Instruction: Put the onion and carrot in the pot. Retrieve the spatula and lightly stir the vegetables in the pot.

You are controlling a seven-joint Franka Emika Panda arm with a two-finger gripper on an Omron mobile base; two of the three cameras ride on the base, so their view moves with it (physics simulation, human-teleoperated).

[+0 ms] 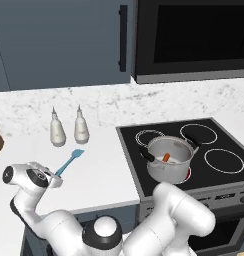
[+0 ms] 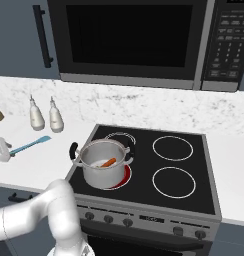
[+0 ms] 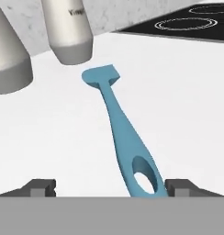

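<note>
Spatula (image 3: 125,133) lies flat on the white counter (image 3: 187,101), its light blue head pointing toward 2 pale bottles (image 3: 68,32) that stand upright near the marble backsplash. In the hand view its slim handle runs down toward the camera, and the looped end with the oval hole sits between the 2 dark fingertips (image 3: 40,187), nearer the right-hand one. The gripper (image 3: 111,188) hangs low over that handle end with its jaws spread wide, one on each side of the handle; neither tip visibly touches the plastic, so nothing is clamped.

From the left base view the spatula (image 1: 70,162) shows as a slanted blue strip on the counter, in front of the 2 bottles (image 1: 69,129), with the white hand (image 1: 48,177) right at its lower end. The right base view has the spatula (image 2: 30,145) at the far left, beside the hand at the picture's edge.

The pot (image 1: 168,160) stands on the front left burner of the black cooktop (image 1: 214,145), well apart from the spatula, with 2 black side handles. The carrot (image 1: 166,157) lies inside it, an orange-red stick leaning against the inner wall; the right base view shows the same carrot (image 2: 109,162) in the pot (image 2: 103,165). Whether the onion is in there too I cannot tell.
</note>
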